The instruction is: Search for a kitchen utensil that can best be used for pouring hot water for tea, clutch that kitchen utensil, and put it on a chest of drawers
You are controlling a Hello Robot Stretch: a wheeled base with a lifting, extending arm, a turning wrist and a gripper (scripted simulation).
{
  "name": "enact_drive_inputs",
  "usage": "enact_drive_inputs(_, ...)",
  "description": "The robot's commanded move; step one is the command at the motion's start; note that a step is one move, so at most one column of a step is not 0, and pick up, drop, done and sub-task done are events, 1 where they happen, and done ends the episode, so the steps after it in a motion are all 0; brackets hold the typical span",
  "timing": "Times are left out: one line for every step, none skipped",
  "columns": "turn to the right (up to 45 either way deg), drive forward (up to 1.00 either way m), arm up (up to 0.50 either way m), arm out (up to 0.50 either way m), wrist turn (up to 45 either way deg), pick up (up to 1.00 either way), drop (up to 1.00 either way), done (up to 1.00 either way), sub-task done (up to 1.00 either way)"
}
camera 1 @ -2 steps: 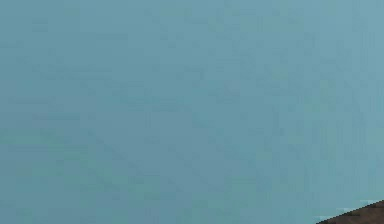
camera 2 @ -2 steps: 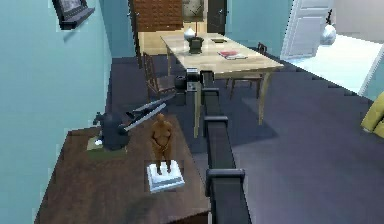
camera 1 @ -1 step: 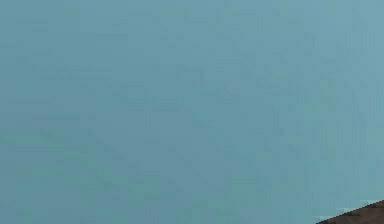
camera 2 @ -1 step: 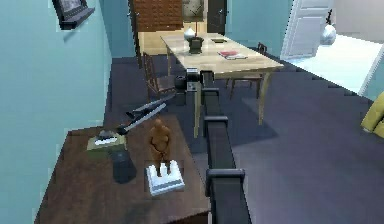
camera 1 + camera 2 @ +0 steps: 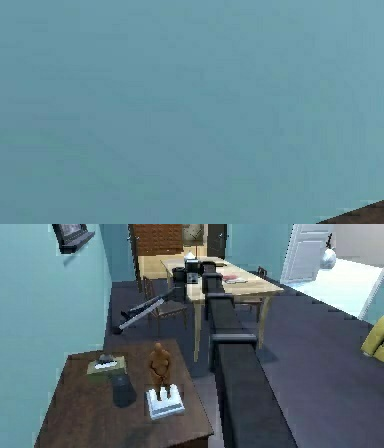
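Spotted a dark blob [image 5: 177,274], too small to name as a kettle, standing on the light wooden worktop [image 5: 250,286] by the tool [image 5: 192,268] at the arm's [image 5: 235,364] far end. Could not tell whether the tool gripped anything. Noted, nearer, a dark wooden worktop [image 5: 80,409] bearing a brown statuette [image 5: 160,364], and a teal wall [image 5: 180,100] ahead.

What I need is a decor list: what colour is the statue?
The statue is orange-brown, on a white base; best in the arm side view.
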Motion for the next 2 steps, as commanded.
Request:
enact_drive_inputs(0.0,0.00,0.00,-0.08,0.0,0.00,0.00,0.00,0.00)
enact_drive_inputs(0.0,0.00,0.00,0.00,0.0,0.00,0.00,1.00,0.00)
